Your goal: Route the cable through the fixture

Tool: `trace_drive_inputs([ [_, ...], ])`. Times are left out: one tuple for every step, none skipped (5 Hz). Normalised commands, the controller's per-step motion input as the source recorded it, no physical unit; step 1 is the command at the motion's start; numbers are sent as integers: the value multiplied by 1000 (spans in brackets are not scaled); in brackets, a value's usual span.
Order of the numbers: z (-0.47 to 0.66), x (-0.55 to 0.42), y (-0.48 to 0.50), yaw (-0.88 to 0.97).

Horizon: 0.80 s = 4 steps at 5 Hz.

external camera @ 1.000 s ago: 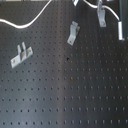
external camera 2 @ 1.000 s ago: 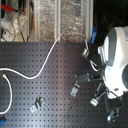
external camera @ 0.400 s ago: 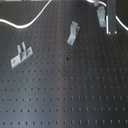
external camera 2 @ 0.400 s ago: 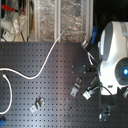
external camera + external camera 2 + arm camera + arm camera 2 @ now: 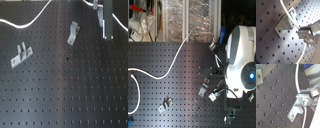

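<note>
The white cable (image 5: 172,66) runs in a long curve over the black pegboard from the second exterior view's left toward the robot. My gripper (image 5: 106,36) hangs at the first exterior view's top right, shut on the cable (image 5: 297,81). In the first wrist view the cable (image 5: 291,18) lies across a small metal bracket (image 5: 285,22) and passes between the fingers (image 5: 307,29). The second wrist view shows a bracket (image 5: 295,112) just beside the gripper (image 5: 302,99). More cable (image 5: 27,22) curves at the first exterior view's top left.
Two other metal brackets stand on the board in the first exterior view, one at the middle (image 5: 74,33) and one at the left (image 5: 20,55). The white robot body (image 5: 240,55) fills the second exterior view's right. Clutter and wires (image 5: 143,20) sit behind the board.
The gripper has moved slightly sideways in the first exterior view, still holding the cable. The robot body shifted a little in the second exterior view. The brackets have not moved.
</note>
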Motion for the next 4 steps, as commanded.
trace_drive_inputs([
  [542,-176,20,71],
  [0,0,6,34],
  [17,0,112,0],
  [110,-1,325,51],
])
